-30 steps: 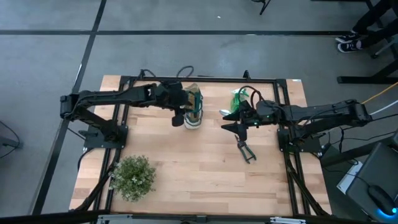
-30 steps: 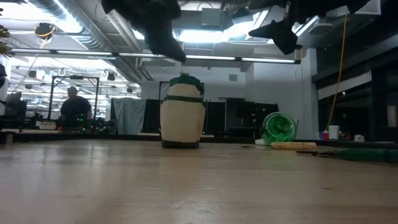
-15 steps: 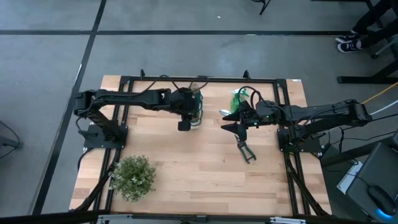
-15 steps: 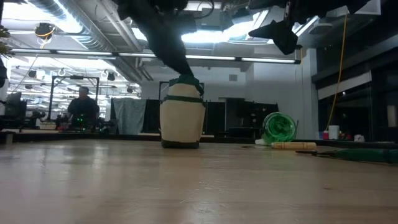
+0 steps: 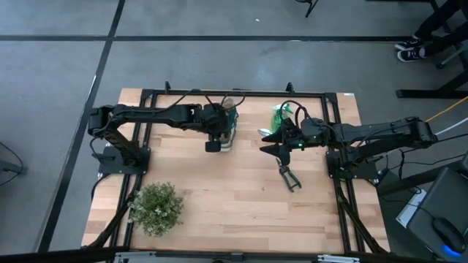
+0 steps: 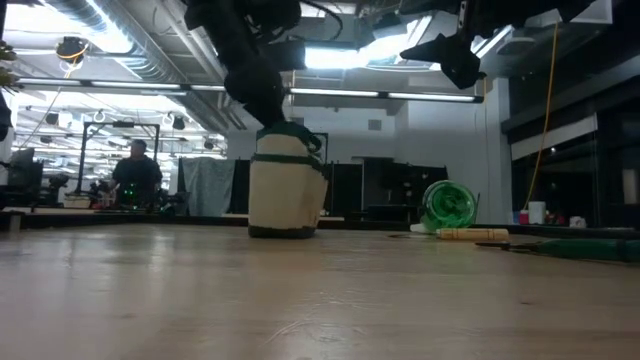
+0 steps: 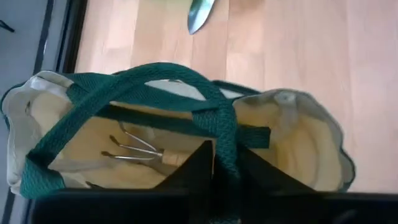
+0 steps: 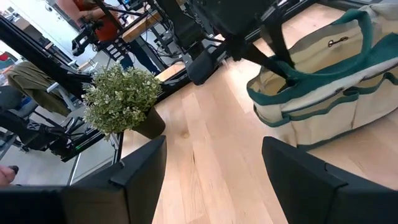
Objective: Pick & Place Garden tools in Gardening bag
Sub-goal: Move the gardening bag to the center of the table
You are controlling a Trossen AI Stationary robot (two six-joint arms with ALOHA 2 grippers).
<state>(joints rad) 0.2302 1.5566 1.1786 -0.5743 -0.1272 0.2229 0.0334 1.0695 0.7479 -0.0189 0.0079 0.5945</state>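
- Shifting toward the left since half a second ago, the gardening bag (image 6: 287, 182) is now leaning instead of standing straight in the low view, and the left gripper (image 5: 213, 139) has moved down a little onto it.
- Stretching under everything, the table (image 5: 219, 190) is showing pale wooden planks with a smooth grain inside a black metal frame.
- Sitting at the near left corner of the table, the potted plant (image 5: 156, 207) is showing a bushy round mass of small green leaves.
- Standing at the far middle of the table, the bag is showing soft cream canvas walls, dark green trim and woven green straps (image 7: 155, 78) looping over its open mouth.
- Hanging over the bag's top, the left gripper is pinching a green strap between its closed dark fingers.
- Hovering above the table to the right of the bag, the right gripper (image 5: 272, 141) is holding its fingers (image 8: 140, 171) spread apart with nothing between them.
- Lying on its side at the far right, the spray bottle (image 6: 447, 205) is showing translucent green plastic with a round body.
- Lying on the wood just below the right gripper, the pruning shears (image 5: 289, 176) are showing dark handles.
- Resting inside the bag, the mini rake (image 7: 132, 149) is showing bent silver metal prongs.
- Lying beyond the bag, the trowel (image 7: 200, 14) is showing a pointed silver blade tip.
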